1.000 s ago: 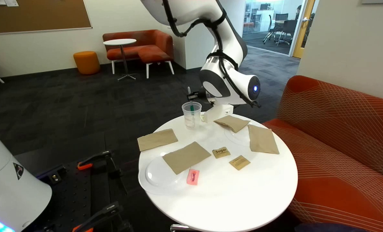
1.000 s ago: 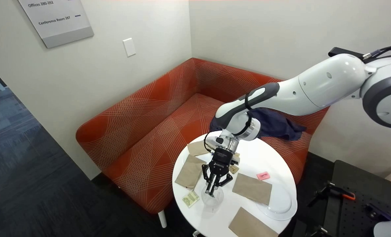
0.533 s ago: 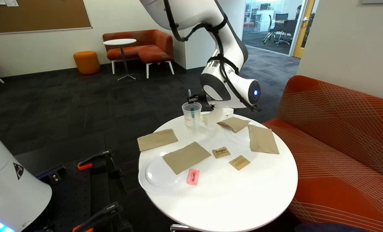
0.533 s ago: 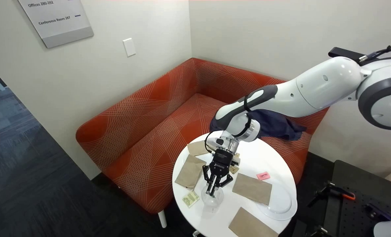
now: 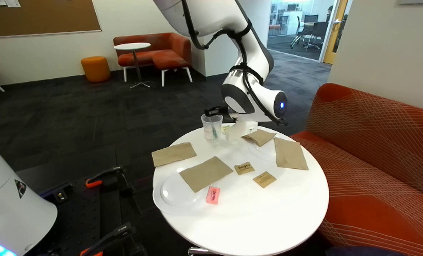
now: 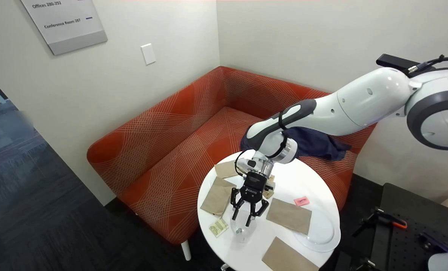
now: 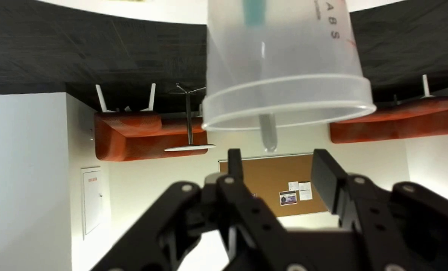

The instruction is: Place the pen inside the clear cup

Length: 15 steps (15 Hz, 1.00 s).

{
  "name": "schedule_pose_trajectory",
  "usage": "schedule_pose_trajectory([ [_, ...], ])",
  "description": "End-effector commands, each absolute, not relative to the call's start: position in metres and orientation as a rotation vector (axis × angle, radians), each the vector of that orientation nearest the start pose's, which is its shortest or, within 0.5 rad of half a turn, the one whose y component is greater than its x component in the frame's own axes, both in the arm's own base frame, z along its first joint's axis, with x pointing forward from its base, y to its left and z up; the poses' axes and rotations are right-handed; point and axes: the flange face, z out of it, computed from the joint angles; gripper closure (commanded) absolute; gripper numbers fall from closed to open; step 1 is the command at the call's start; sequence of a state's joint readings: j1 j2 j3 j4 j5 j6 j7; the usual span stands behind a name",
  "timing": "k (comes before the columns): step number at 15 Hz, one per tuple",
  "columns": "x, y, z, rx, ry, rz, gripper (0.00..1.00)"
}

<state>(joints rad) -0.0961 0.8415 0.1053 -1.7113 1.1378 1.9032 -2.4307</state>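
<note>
At left in an exterior view, a brown corkboard (image 5: pixel 42 19) hangs on a pale wall (image 5: pixel 54 53), and an orange stool (image 5: pixel 96 69) stands on dark carpet (image 5: pixel 72 113). Next comes the round white table (image 5: pixel 268 220), with a clear plate (image 5: pixel 177 198) and brown papers (image 5: pixel 174 153) lying on it. Near the table's edge the clear cup (image 5: pixel 207 131) stands upright, the pen (image 5: pixel 214 133) inside, slightly tilted. The fingers (image 7: pixel 327 180) are spread near the cup's rim, apart from the pen. Furthest right is a red patterned sofa (image 5: pixel 378 170).
</note>
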Motion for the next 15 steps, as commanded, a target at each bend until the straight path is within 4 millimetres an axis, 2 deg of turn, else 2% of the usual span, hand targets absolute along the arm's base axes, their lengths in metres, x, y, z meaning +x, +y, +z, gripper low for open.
schedule_pose_trajectory([
  [1,0.622,0.068,0.105,-1.460,-1.544,-0.875,0.17],
  [3,0.621,0.068,0.108,-1.456,-1.550,-0.881,0.01],
  [4,0.621,0.068,0.110,-1.454,-1.552,-0.884,0.00],
  [10,0.617,0.069,0.133,-1.435,-1.586,-0.904,0.00],
  [15,0.613,0.073,0.168,-1.420,-1.618,-0.920,0.00],
])
